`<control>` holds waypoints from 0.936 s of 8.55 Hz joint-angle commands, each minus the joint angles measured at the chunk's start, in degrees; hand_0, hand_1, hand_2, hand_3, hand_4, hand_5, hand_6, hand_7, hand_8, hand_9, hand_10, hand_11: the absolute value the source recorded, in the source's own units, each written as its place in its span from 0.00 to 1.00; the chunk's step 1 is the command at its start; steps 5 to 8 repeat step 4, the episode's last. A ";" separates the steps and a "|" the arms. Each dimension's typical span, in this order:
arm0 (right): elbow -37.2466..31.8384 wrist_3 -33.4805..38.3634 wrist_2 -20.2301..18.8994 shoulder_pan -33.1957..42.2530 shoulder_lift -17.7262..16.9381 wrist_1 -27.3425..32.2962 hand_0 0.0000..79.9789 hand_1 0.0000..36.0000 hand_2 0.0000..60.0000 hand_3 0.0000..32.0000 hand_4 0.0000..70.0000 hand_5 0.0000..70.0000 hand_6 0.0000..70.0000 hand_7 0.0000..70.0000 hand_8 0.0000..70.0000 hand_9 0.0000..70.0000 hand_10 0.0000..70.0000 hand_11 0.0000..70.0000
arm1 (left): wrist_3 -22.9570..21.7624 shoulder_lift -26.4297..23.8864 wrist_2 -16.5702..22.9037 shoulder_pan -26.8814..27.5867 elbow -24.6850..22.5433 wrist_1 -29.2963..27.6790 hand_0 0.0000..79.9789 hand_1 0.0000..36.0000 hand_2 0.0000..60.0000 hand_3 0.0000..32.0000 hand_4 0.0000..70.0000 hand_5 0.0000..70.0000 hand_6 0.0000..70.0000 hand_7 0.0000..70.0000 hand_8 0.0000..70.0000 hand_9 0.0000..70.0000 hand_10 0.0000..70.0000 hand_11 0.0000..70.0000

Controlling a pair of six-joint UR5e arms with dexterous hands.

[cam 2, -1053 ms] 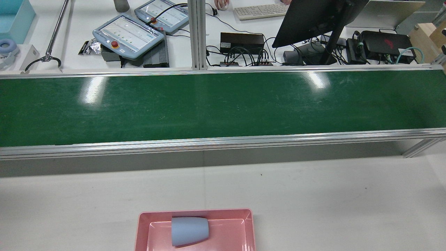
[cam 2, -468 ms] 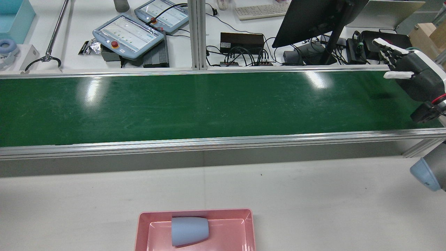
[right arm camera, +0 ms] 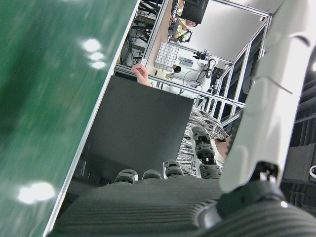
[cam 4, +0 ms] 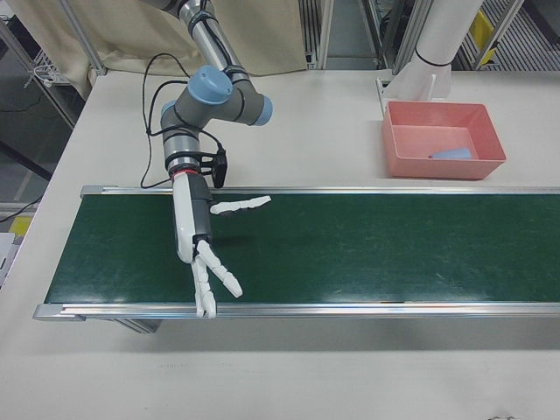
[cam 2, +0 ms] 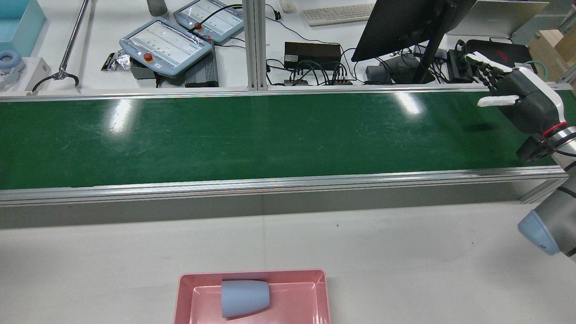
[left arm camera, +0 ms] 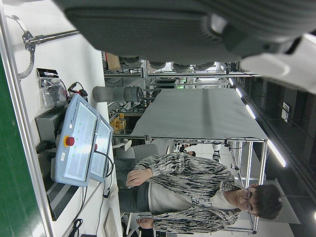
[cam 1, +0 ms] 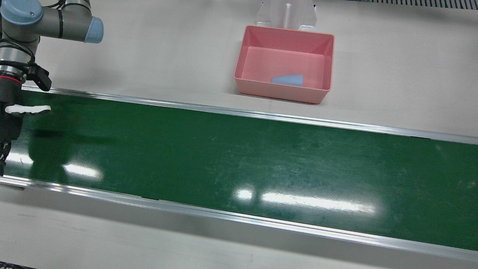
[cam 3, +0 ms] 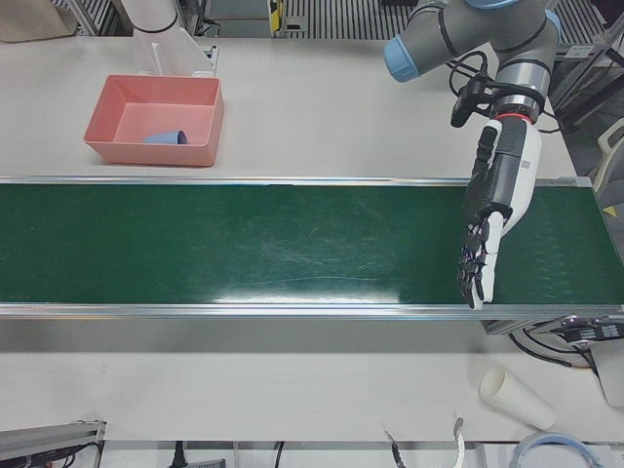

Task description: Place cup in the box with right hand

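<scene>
Pink box (cam 1: 282, 91): it stands on the pale table (cam 1: 392, 74), upper middle of the front view, just beyond the far rail of the belt. In the rear view I see only part of it, at the bottom edge.
Blue cup (cam 1: 287, 79): it lies on its side on the floor of the box, near the wall that faces the belt. Nothing holds it. In the rear view its wide mouth points to the left of the frame.
Green belt (cam 1: 239, 149): it runs across the whole front view; I see nothing lying on it, only light reflections.
Right hand (cam 4: 197, 232): it hangs over the belt at the left of the right-front view, well apart from the box. The fingers are spread wide and the thumb sticks out to the side; it holds nothing.
Left hand (cam 3: 497, 205): it is over the belt at the right of the left-front view. The fingers are stretched out straight and point toward the near rail; it is empty.
White paper cups (cam 3: 515, 397): a small stack lies on its side at the lower right of the left-front view, off the belt.
</scene>
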 commanded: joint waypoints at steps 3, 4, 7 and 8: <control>3.90 -2.60 11.25 -12.53 6.84 -6.32 0.61 0.44 0.01 0.00 0.00 0.07 0.04 0.13 0.00 0.01 0.02 0.05 | 0.00 -0.09 0.00 0.02 0.05 -0.09 0.00 0.00 0.00 0.00 0.00 0.00 0.00 0.00 0.00 0.00 0.00 0.00; 3.46 -3.74 11.43 -12.79 7.37 -6.32 0.61 0.43 0.02 0.00 0.00 0.06 0.04 0.14 0.00 0.01 0.02 0.06 | 0.00 -0.09 0.00 0.02 0.05 0.00 0.00 0.00 0.00 0.00 0.00 0.00 0.00 0.00 0.00 0.00 0.00 0.00; 3.46 -3.74 11.43 -12.79 7.37 -6.32 0.61 0.43 0.02 0.00 0.00 0.06 0.04 0.14 0.00 0.01 0.02 0.06 | 0.00 -0.09 0.00 0.02 0.05 0.00 0.00 0.00 0.00 0.00 0.00 0.00 0.00 0.00 0.00 0.00 0.00 0.00; 3.46 -3.74 11.43 -12.79 7.37 -6.32 0.61 0.43 0.02 0.00 0.00 0.06 0.04 0.14 0.00 0.01 0.02 0.06 | 0.00 -0.09 0.00 0.02 0.05 0.00 0.00 0.00 0.00 0.00 0.00 0.00 0.00 0.00 0.00 0.00 0.00 0.00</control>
